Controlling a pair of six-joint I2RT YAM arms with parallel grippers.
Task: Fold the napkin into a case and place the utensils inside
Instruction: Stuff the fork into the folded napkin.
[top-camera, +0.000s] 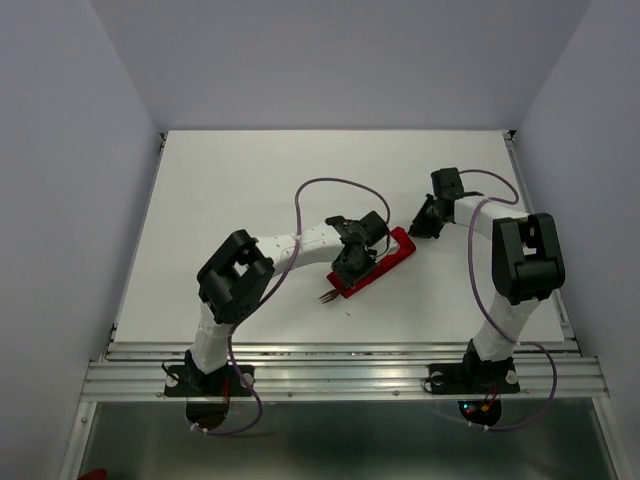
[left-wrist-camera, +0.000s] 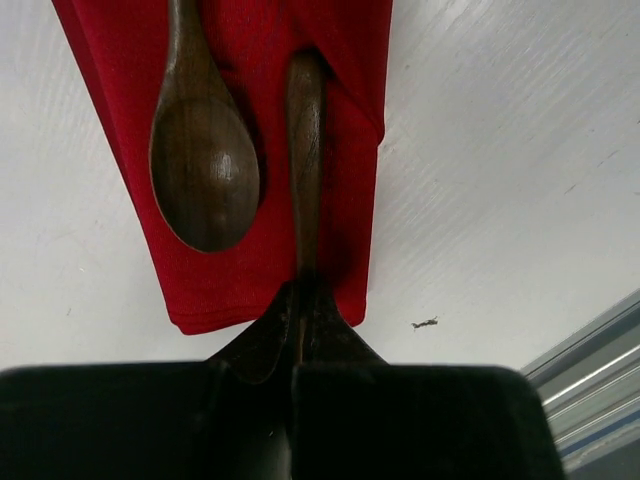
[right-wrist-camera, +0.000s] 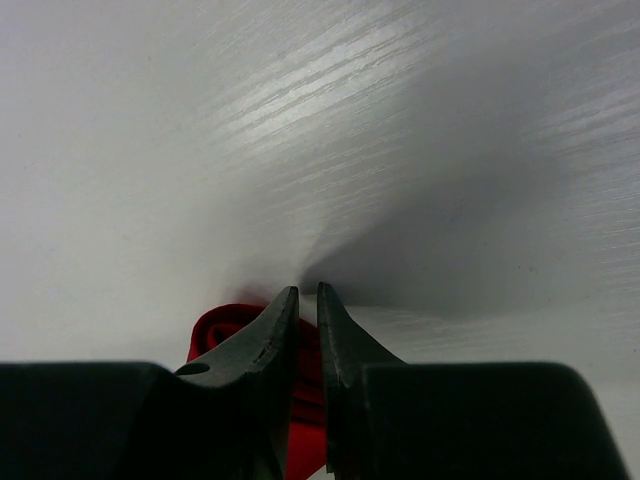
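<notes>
The left jaws (left-wrist-camera: 300, 305) were clamped tight on a slim utensil (left-wrist-camera: 305, 150) of dark wood, whose far end ran under a fold of the case (left-wrist-camera: 350, 200). The case, a narrow strip of bright red cloth, lay slantwise on the counter (top-camera: 250, 190), with the spoon (left-wrist-camera: 205, 170) resting on it just beside. The right jaws (right-wrist-camera: 308, 300) stood a narrow slit apart at the case's other end, red cloth showing between them; whether they gripped it could not be told
</notes>
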